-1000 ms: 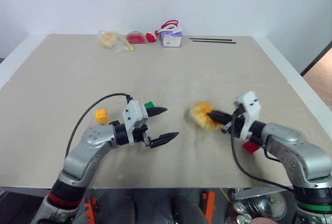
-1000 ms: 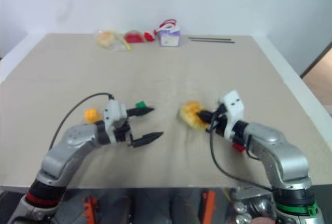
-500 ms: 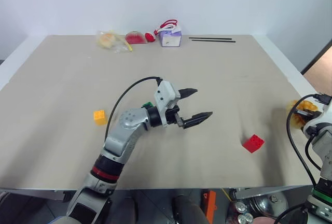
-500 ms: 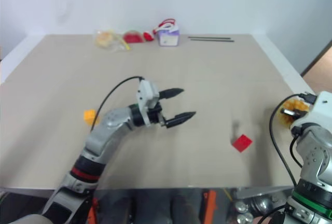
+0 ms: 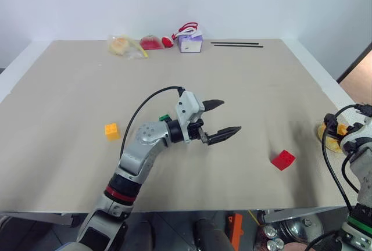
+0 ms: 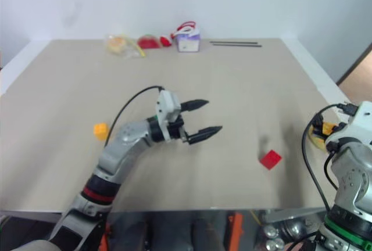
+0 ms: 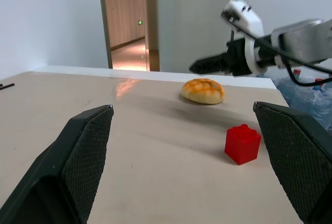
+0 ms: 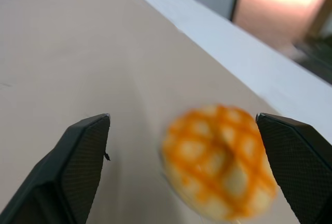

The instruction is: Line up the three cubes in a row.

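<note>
Item one: the yellow-orange cube (image 5: 112, 130), which we find on the table (image 5: 70, 82), well to the left of the left gripper's fingers. Item two: the green cube (image 5: 165, 117), mostly hidden behind the left wrist. Item three: the left gripper (image 5: 222, 119), fingers spread wide and empty, above the table's middle. Item four: the red cube (image 5: 283, 160), lying to the right of those fingertips (well apart). Item five: the bun (image 8: 218, 162), resting on the table between the right gripper's (image 7: 203, 66) released, parted fingers, beside the table's right edge.
</note>
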Motion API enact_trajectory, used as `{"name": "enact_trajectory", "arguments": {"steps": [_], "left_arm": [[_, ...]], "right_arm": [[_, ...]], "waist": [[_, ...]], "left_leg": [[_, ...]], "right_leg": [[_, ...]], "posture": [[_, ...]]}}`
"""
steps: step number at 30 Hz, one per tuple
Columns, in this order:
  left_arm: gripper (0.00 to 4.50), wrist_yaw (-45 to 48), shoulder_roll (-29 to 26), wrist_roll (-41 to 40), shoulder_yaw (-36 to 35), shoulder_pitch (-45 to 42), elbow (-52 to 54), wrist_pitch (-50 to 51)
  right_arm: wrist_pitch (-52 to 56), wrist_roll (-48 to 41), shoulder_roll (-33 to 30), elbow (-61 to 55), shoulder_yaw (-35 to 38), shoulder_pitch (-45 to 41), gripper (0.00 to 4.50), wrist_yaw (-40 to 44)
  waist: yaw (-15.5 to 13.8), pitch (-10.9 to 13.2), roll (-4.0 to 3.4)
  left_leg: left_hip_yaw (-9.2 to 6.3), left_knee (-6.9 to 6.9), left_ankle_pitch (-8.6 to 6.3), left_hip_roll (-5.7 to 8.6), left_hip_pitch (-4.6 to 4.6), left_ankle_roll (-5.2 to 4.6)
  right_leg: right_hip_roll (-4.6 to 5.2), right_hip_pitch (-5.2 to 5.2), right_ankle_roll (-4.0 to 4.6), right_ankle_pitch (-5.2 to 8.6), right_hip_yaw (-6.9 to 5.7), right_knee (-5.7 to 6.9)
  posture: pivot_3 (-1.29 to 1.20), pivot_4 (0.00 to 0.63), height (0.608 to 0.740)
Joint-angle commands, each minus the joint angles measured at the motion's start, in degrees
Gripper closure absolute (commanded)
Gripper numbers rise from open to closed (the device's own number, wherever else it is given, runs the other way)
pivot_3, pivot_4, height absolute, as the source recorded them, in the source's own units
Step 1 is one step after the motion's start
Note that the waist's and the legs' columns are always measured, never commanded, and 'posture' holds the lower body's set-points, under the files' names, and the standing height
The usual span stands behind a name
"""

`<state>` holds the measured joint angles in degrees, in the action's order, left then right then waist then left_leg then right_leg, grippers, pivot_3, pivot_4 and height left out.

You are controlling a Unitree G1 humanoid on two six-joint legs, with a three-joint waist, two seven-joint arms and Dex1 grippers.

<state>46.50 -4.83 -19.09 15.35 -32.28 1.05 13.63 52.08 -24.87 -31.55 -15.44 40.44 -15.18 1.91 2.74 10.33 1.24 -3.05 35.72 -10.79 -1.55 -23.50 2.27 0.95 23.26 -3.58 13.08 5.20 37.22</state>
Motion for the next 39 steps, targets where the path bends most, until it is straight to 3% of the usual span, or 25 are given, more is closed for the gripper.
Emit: {"name": "enact_trajectory", "arguments": {"steps": [1, 4, 8, 14, 26, 37, 39], "left_arm": [[0.0, 2.0, -0.9, -1.3, -0.3, 0.1, 2.1, -0.2], [0.0, 4.0, -2.1, -2.1, -0.6, 0.4, 2.2, -0.1], [0.0, 6.7, -3.7, -3.4, -0.9, 0.9, 2.6, -0.5], [0.0, 9.8, -5.0, -3.7, 0.1, 2.3, 3.8, -1.4], [0.0, 8.9, -4.4, -3.2, 0.2, 2.5, 4.5, -0.8], [0.0, 7.8, -4.2, -3.2, 0.1, 2.1, 4.9, -0.2], [0.0, 7.6, -4.1, -3.2, 0.1, 2.0, 4.9, -0.1]], "right_arm": [[-3.4, -8.9, -3.1, -7.6, 2.5, 5.3, 0.03, 14.5], [-3.5, -15.8, -7.4, -10.1, 2.6, 12.9, 0.03, 28.9], [-4.2, -18.6, -14.0, -8.5, 0.5, 20.9, 0.03, 42.3], [-9.8, -13.5, -20.7, -2.2, -5.2, 24.9, 0.03, 51.9], [-17.5, -5.7, -23.1, 4.6, -14.3, 23.7, 0.03, 56.4], [-19.2, -3.1, -21.6, 7.7, -17.0, 21.2, 0.03, 54.8], [-19.3, -2.9, -21.5, 8.2, -17.4, 20.8, 0.58, 54.7]], "waist": [[0.0, 0.0, 0.0], [0.0, 0.0, 0.0], [0.0, 0.0, 0.03], [0.0, 0.1, 0.08], [0.0, 0.1, 0.12], [0.0, 0.1, 0.14], [0.0, 0.1, 0.13]], "left_leg": [[-0.01, -0.01, 0.0, 0.0, 0.0, 0.0], [-0.02, -0.03, -0.01, -0.01, 0.0, -0.02], [-0.02, 0.03, -0.01, 0.0, 0.0, -0.02], [0.13, 0.15, -0.01, 0.01, 0.09, -0.03], [0.25, 0.11, -0.02, 0.03, 0.04, -0.01], [0.3, 0.14, -0.02, 0.03, 0.06, -0.01], [0.3, 0.14, -0.02, 0.03, 0.05, -0.01]], "right_leg": [[0.0, 0.0, -0.02, 0.0, -0.01, 0.0], [0.0, -0.02, -0.05, 0.02, -0.03, -0.01], [0.0, -0.06, 0.1, 0.11, 0.0, -0.02], [-0.03, -0.07, 0.1, 0.06, 0.19, -0.02], [-0.06, -0.02, 0.01, 0.1, 0.37, -0.04], [-0.06, -0.02, -0.01, 0.08, 0.43, -0.04], [-0.06, -0.02, -0.01, 0.08, 0.44, -0.04]], "posture": [[0.0, 0.15, 0.74], [0.0, 0.15, 0.74], [0.0, 0.15, 0.74], [0.0, 0.15, 0.74], [0.0, 0.15, 0.74], [0.0, 0.15, 0.74], [0.0, 0.15, 0.74]]}}
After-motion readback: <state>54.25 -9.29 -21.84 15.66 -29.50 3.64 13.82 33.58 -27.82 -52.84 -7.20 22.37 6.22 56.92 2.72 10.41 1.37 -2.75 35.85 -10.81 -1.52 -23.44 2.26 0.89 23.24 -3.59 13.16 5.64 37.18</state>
